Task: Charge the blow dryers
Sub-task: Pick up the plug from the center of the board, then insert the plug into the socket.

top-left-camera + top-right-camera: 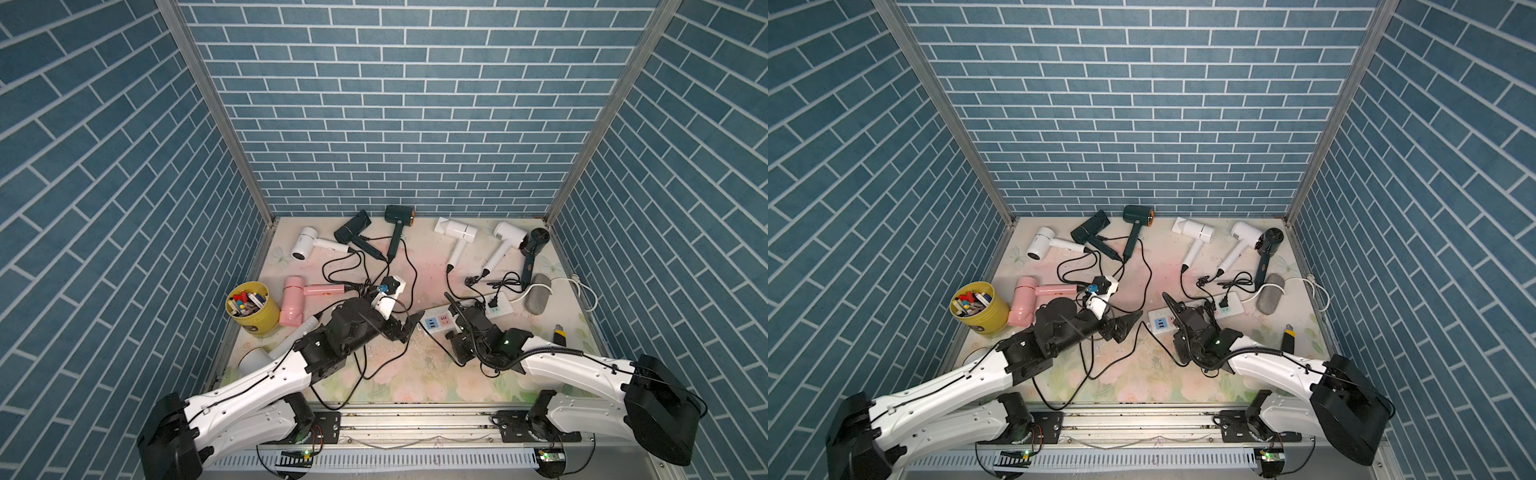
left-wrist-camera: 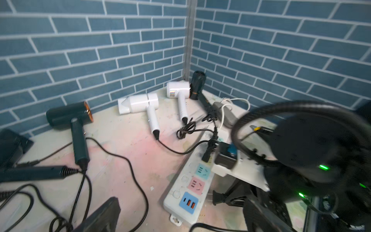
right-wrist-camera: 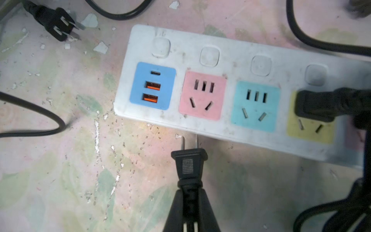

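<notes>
Arm stretched low, the right pincer (image 3: pixel 187 202) clamps a plug (image 3: pixel 188 163) just beside the power strip (image 3: pixel 230 52). The left pincer (image 1: pixel 405 326) gapes wide, empty. The blow dryers (image 1: pixel 457 230) lie along the far tabletop (image 1: pixel 415 374).

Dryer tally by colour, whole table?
white dryers: 4 (the nearest one partly hidden)
dark dryers: 3
pink dryer: 1
Total: 8
</notes>
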Robot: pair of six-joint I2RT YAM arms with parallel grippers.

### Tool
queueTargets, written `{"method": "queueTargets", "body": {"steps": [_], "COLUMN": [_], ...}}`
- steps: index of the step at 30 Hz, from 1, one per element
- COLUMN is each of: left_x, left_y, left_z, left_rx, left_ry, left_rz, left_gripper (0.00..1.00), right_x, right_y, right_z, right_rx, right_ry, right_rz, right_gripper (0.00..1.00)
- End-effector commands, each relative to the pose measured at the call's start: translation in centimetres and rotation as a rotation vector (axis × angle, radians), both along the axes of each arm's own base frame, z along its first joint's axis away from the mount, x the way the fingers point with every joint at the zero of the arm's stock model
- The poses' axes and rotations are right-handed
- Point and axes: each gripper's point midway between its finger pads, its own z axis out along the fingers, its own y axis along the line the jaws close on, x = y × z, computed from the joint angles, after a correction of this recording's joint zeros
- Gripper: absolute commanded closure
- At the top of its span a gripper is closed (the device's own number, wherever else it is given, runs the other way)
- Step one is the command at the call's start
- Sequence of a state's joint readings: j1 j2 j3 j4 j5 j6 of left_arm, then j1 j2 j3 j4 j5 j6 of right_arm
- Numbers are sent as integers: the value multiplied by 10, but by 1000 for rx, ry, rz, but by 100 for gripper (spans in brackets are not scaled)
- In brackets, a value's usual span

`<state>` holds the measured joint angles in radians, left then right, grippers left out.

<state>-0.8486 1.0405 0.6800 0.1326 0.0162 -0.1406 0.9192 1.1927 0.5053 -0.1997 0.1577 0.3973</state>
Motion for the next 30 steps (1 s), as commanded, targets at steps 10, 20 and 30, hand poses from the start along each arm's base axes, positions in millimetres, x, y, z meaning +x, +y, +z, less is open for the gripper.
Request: {"method": "queueTargets", "body": {"steps": [10, 20, 30], "left_x": [82, 120, 100], "left_y": [-34, -90, -98], "left_z": [-94, -169, -201], "left_rx": [167, 281, 213], "left_ry": [469, 599, 669], "left_rz": [36, -96, -162], "left_gripper": [6, 13, 16], "right_x": [19, 11, 12], "right_y": [-1, 6, 10], "right_z": [-3, -10, -15], "right_rx": [141, 244, 259], "right_ry": [-187, -173, -168], "right_rz": [-125, -110, -111], "right_gripper": [100, 100, 100]}}
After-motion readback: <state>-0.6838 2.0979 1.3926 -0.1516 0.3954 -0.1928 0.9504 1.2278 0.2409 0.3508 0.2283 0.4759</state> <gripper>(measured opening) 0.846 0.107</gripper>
